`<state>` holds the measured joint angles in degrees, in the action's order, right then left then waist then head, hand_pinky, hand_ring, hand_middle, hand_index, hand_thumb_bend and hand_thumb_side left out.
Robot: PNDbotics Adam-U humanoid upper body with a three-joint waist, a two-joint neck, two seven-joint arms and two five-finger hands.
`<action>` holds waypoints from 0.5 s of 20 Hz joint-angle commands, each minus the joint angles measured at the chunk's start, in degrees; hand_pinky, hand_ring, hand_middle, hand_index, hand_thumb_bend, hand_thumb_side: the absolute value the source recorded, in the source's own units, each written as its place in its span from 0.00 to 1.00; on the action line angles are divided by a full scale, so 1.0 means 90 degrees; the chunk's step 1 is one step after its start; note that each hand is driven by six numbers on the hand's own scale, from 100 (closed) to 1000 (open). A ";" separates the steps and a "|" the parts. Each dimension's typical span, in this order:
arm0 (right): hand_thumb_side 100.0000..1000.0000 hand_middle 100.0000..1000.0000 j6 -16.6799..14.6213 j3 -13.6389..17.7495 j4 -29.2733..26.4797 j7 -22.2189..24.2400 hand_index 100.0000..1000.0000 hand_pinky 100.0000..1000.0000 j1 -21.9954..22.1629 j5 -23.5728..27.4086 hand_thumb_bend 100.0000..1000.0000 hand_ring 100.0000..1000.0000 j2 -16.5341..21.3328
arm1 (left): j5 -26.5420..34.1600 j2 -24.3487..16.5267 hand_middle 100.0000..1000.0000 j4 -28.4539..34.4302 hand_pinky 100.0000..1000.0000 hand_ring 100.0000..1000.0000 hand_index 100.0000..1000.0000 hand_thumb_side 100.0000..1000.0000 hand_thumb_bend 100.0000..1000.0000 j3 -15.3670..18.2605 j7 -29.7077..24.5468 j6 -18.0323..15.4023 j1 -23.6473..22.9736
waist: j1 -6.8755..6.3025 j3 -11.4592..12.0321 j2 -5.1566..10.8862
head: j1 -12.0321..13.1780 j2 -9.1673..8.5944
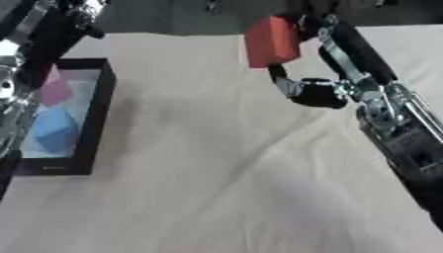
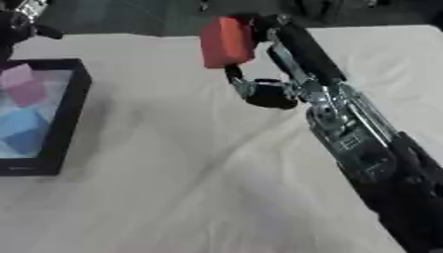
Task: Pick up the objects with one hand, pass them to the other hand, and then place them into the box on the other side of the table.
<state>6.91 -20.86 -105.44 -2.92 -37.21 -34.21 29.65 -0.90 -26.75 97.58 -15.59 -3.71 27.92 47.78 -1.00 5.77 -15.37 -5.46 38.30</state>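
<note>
A red block [image 1: 272, 41] hangs above the table near its far edge, held by my right hand [image 1: 325, 54], whose fingers and thumb pinch it from the right side. My right arm comes in from the lower right. A black-rimmed box [image 1: 98, 113] lies at the left of the table with a pink block [image 2: 23, 85] and a blue block [image 1: 55, 129] inside. My left arm [image 1: 39, 44] rises over the box at the upper left; its hand [image 2: 19, 22] shows only as a dark shape at the corner, too little to read.
A cream cloth [image 1: 216, 188] with soft folds covers the table. A dark floor strip and dark objects lie beyond the far edge [image 1: 173, 15].
</note>
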 commanded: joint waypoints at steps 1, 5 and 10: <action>0.00 0.40 0.0005 -0.0082 -0.0050 -0.0179 0.54 0.69 -0.0175 -0.0365 0.00 0.59 -0.0033 | -0.0188 -0.0155 0.88 -0.0038 0.72 1.00 0.81 0.66 0.12 -0.0114 -0.0441 0.0166 0.0273 | -0.0085 0.0000 0.0246 | -0.0028 0.0029; 0.00 0.41 -0.0021 -0.0212 0.0047 -0.0342 0.55 0.68 -0.0294 -0.0968 0.01 0.59 -0.0144 | -0.0439 -0.0103 0.89 -0.0078 0.75 1.00 0.82 0.63 0.17 -0.0348 -0.1030 0.0401 0.0529 | -0.0095 0.0004 0.0267 | -0.0072 0.0013; 0.00 0.42 -0.0049 -0.0328 0.0316 -0.0614 0.55 0.68 -0.0362 -0.1573 0.06 0.59 -0.0322 | -0.0845 0.0045 0.90 0.0097 0.76 1.00 0.83 0.63 0.18 -0.0681 -0.1785 0.0618 0.0860 | -0.0119 0.0028 0.0288 | -0.0132 -0.0013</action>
<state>6.54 -23.92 -102.59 -7.69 -39.39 -46.96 26.66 -7.49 -25.99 97.33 -21.41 -18.15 33.10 54.19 -1.38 5.96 -15.03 -6.46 38.64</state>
